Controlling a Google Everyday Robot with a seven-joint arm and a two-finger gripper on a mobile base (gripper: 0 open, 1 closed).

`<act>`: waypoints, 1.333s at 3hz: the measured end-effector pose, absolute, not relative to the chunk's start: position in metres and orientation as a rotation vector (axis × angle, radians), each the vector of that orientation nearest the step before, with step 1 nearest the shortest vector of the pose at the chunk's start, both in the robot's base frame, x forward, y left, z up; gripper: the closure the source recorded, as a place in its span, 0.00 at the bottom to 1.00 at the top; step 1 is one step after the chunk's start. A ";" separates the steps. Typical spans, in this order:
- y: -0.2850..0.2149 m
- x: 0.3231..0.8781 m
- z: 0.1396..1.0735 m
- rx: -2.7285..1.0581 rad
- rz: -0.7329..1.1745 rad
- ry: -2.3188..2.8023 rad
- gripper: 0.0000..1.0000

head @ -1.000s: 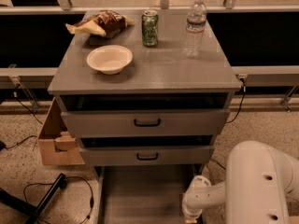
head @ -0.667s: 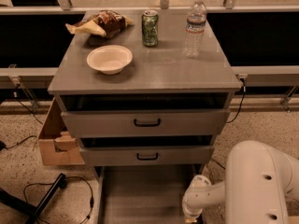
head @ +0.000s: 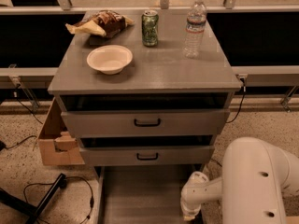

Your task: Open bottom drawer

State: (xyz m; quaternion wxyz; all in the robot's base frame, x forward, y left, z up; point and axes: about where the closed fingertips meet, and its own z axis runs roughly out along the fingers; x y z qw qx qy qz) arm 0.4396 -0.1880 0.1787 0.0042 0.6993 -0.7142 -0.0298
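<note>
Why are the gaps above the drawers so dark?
Camera view: light seems to come from above; the cabinet top shines, its overhang shades the drawer gaps black, the bowl casts a soft shadow, and the open bottom drawer looks dim, the gripper low at its right side.

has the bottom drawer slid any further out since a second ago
No. The bottom drawer shows the same stretch below the middle drawer front. The claw is in view, at the lower end of the white arm.

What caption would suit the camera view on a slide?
Bottom drawer stands open below the grey cabinet, the pincer low beside it; bowl, can and bottle on top.
</note>
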 end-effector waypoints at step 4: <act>-0.199 0.444 0.343 2.266 -0.310 -2.305 1.00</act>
